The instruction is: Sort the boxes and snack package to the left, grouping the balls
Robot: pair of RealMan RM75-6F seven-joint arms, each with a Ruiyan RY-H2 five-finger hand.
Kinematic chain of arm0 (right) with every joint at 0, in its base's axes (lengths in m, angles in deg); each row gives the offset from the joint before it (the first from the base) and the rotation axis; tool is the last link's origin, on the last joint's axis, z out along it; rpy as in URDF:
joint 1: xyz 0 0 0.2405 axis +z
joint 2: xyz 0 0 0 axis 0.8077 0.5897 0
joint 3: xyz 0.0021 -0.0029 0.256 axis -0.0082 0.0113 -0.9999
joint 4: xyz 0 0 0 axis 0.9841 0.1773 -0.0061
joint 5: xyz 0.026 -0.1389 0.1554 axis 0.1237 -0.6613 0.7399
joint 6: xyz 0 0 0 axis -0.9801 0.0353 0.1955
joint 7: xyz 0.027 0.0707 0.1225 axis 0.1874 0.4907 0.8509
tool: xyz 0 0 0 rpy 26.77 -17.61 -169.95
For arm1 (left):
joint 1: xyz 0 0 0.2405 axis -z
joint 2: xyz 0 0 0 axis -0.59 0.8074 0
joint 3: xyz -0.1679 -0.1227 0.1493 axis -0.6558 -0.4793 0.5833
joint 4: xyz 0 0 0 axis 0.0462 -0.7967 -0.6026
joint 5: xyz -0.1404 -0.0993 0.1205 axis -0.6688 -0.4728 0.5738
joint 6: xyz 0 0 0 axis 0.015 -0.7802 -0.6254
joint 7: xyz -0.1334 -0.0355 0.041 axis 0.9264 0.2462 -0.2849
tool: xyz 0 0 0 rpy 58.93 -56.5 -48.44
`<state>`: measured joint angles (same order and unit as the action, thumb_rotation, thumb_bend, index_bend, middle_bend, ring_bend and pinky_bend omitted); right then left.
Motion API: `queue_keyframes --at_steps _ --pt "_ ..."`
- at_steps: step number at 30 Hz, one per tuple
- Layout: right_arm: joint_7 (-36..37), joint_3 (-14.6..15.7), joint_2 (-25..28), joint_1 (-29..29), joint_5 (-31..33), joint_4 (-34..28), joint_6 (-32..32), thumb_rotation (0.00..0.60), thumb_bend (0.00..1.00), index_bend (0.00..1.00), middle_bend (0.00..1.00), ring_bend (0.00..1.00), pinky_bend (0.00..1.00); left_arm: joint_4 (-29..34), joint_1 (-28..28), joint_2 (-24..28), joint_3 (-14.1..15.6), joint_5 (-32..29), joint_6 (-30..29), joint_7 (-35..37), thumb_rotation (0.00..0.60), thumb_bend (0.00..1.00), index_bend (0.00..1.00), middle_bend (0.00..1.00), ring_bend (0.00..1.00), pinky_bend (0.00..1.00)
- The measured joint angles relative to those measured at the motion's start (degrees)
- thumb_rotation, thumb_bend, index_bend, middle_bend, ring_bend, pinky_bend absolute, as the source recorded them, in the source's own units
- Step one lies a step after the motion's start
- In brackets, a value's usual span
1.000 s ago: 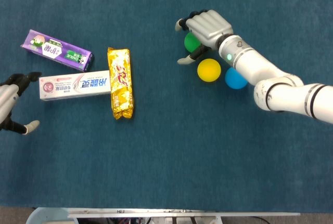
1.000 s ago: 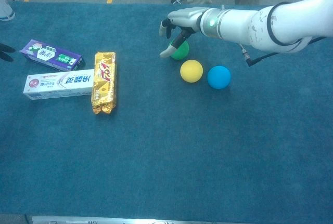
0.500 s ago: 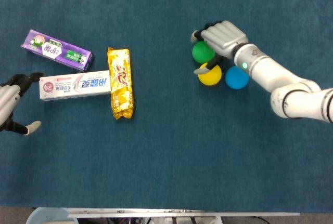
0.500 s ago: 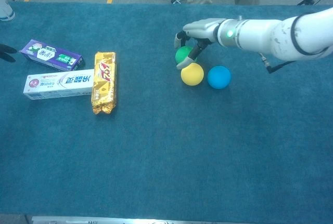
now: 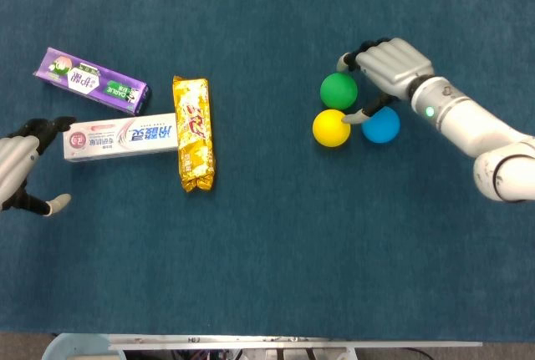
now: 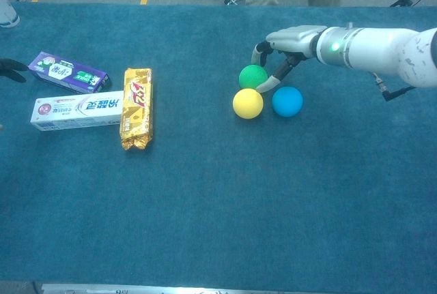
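Three balls clustered: yellow ball nearest, blue ball beside it, green ball just behind. Arched over them, right hand, fingers curled, gripping nothing. Far left of yellow ball: snack package, white box, purple box. Beyond, left hand, splayed, empty.

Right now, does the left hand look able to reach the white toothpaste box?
Probably yes. The left hand sits open just beside the near end of the white toothpaste box, with only bare table between them. The gold snack package lies at the far end, out of the way.
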<state>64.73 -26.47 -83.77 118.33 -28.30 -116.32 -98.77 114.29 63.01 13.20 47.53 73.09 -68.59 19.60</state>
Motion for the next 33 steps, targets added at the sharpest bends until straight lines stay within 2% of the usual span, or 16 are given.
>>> queue_keyframes --at_steps 12,13,14,15,17,18,25,30,33 --pt "3.0 -2.0 1.3 -2.6 -3.3 -0.8 -3.0 0.328 0.03 0.23 0.27 0.14 0.18 0.4 0.3 0.0 -0.3 -0.7 -0.5 -0.5 0.6 0.27 0.0 0.13 0.0 0.14" --pt "3.3 -2.3 1.6 -2.9 -3.4 -1.1 -3.6 0.355 0.03 0.23 0.27 0.14 0.18 0.3 0.2 0.0 -0.4 -0.7 -0.7 -0.4 0.6 0.27 0.0 0.13 0.0 0.14" --pt "3.3 -2.5 1.8 -3.1 -3.5 -1.3 -4.3 0.407 0.03 0.23 0.27 0.14 0.18 0.3 0.0 -0.1 -0.5 -0.6 -1.2 -0.3 0.6 0.27 0.0 0.13 0.0 0.14" --pt "3.4 -2.7 2.1 -3.4 -3.5 -1.6 -5.1 0.496 0.03 0.23 0.28 0.14 0.18 0.2 -0.1 -0.1 -0.5 -0.5 -1.6 -0.1 0.6 0.27 0.0 0.14 0.0 0.14" --pt "3.3 -3.1 2.9 -4.1 -3.6 -2.6 -7.4 0.589 0.03 0.23 0.28 0.14 0.18 -0.2 -0.6 -0.4 -0.7 -0.3 -2.9 0.0 0.6 0.27 0.0 0.15 0.0 0.14" --pt "3.1 -3.3 3.3 -4.5 -3.6 -3.2 -8.7 0.6 0.04 0.23 0.28 0.14 0.18 -0.4 -0.9 -0.6 -0.7 -0.2 -3.6 0.1 0.6 0.27 0.0 0.15 0.0 0.14" --pt "1.8 -4.6 8.5 -10.0 -3.2 -11.5 -21.5 0.6 0.04 0.23 0.3 0.14 0.18 -2.6 -3.9 -3.3 -1.3 2.1 -12.4 -0.8 0.6 0.27 0.0 0.17 0.0 0.14" --pt "0.1 -4.6 13.0 -15.1 -4.4 -18.1 -30.3 0.6 0.05 0.23 0.3 0.14 0.18 -4.8 -7.2 -7.0 -1.9 5.3 -22.3 -2.6 0.6 0.27 0.0 0.18 0.03 0.14" --pt "-0.8 -4.2 15.2 -18.6 -6.4 -21.6 -36.1 0.6 0.06 0.23 0.3 0.14 0.18 -6.2 -9.3 -9.4 -2.4 7.6 -28.3 -3.4 0.6 0.27 0.02 0.2 0.09 0.14"
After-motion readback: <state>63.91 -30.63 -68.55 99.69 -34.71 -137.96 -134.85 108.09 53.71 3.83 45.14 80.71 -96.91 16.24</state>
